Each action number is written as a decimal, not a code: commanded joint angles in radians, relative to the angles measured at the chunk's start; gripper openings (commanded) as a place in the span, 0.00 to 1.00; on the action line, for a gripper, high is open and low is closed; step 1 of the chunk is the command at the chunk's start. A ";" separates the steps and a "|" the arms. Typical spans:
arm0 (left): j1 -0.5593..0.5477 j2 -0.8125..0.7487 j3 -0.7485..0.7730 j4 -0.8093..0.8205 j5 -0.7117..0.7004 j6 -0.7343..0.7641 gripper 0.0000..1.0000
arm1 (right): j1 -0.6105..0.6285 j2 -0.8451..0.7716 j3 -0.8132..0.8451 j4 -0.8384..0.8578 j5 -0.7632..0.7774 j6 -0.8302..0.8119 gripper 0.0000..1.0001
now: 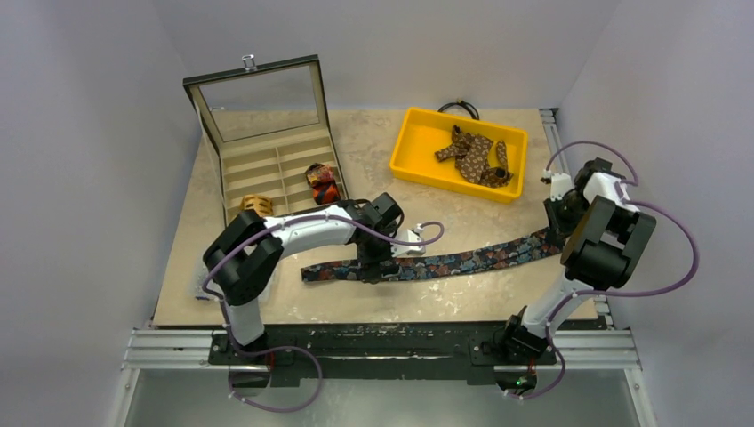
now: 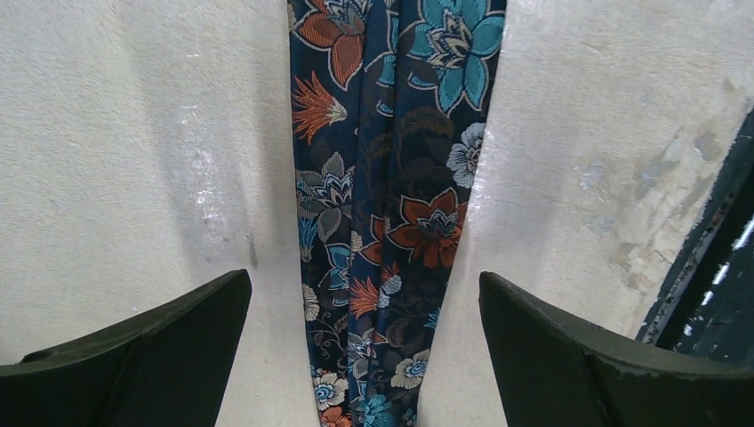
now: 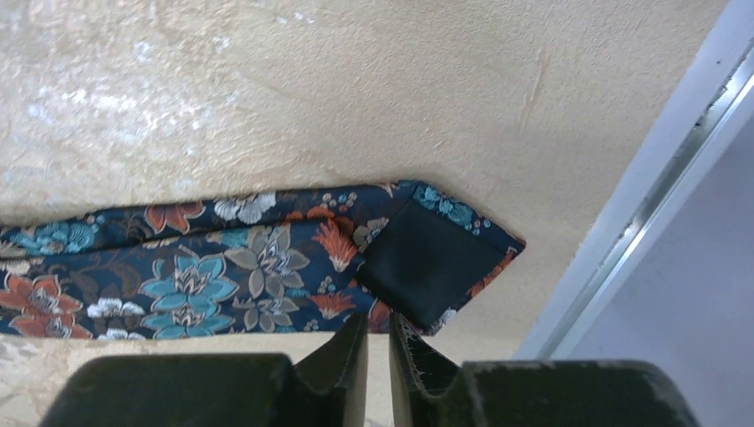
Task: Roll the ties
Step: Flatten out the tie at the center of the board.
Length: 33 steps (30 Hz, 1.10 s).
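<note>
Straddling one flat navy floral tie (image 1: 462, 262), left gripper (image 2: 364, 347) gapes; right gripper (image 3: 378, 342) sits nearly closed at its tip. Three coiled ties (image 1: 322, 182) (image 1: 256, 204) sit in one box (image 1: 258, 165).

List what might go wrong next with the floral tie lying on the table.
1. The right gripper sits almost shut at the wide-end edge of the floral tie; it may catch only a sliver and slip.
2. The left gripper stands open astride the narrow stretch, pinning nothing, so the tie could drag and roll crooked.
</note>
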<state>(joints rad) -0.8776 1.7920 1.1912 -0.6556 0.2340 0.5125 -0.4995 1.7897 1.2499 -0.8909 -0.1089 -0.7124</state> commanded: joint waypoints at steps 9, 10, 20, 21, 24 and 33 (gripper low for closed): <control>0.000 0.097 0.111 -0.070 -0.024 -0.015 0.81 | -0.004 0.049 -0.082 0.162 0.106 0.027 0.08; 0.000 0.104 0.119 -0.086 -0.013 -0.010 0.75 | -0.006 0.046 -0.089 0.168 0.108 0.021 0.07; 0.058 0.165 0.214 -0.222 0.073 0.009 0.37 | -0.060 0.043 -0.089 0.187 0.180 0.002 0.04; 0.066 0.171 0.226 -0.239 0.075 0.010 0.35 | -0.066 0.046 -0.087 0.190 0.183 0.004 0.04; 0.088 0.148 0.229 -0.232 0.089 0.013 0.57 | -0.073 0.052 -0.075 0.172 0.161 0.015 0.03; -0.021 -0.044 0.082 0.140 0.119 -0.074 1.00 | -0.073 0.040 -0.091 0.153 0.117 0.027 0.03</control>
<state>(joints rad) -0.8410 1.7573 1.2324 -0.6743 0.2985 0.4881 -0.5705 1.8324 1.1721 -0.7368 0.0357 -0.6918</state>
